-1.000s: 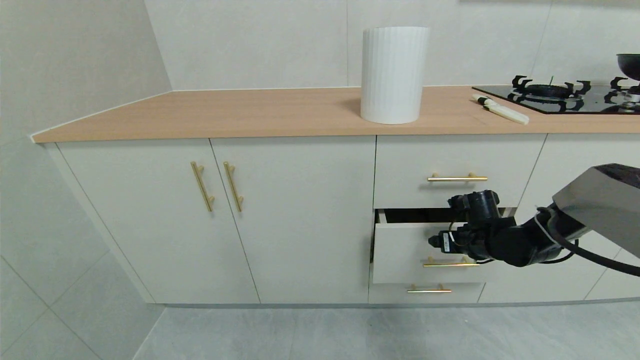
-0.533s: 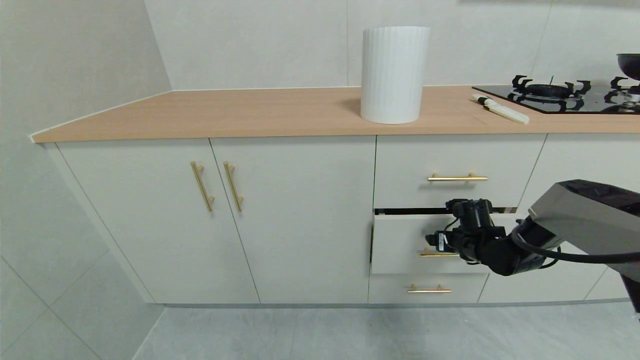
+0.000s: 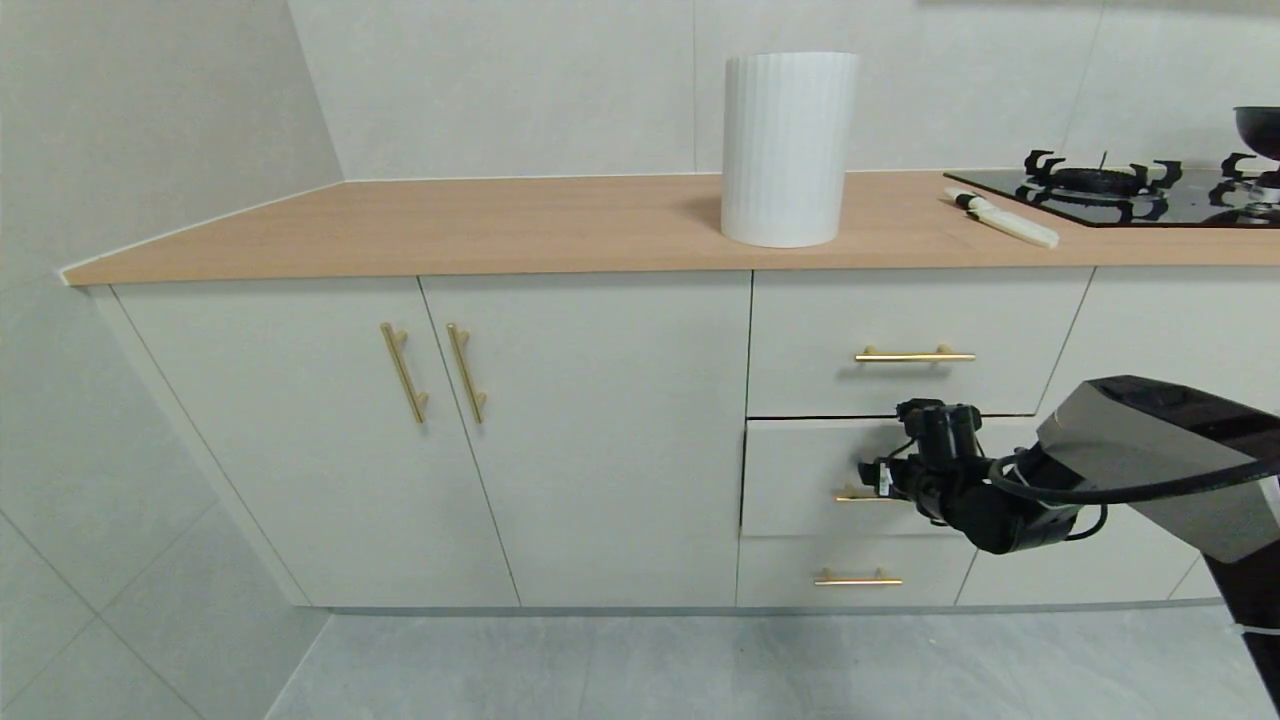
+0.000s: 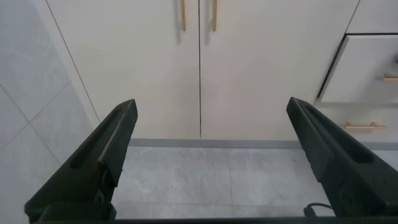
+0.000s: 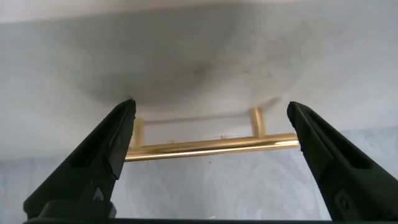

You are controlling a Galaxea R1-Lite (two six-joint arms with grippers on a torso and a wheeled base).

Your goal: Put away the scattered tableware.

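Two grippers, jaws wide on both: my right gripper [image 3: 875,485] at the middle drawer's handle [image 5: 211,147], left gripper [image 4: 211,106] facing cupboard doors [image 4: 155,68]. One utensil [image 3: 1000,218] lies on the counter [image 3: 500,225] beside the hob [image 3: 1100,190]; an off-centre push could jam the drawer.

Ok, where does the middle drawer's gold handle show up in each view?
Head view: the middle drawer handle sits on the second of three stacked drawers, partly hidden by the right arm.
Left wrist view: a short end of it shows at the frame edge, above the bottom drawer handle.
Right wrist view: it spans the gap between the fingers of the open right claw.
Shared landmark: the middle drawer front.
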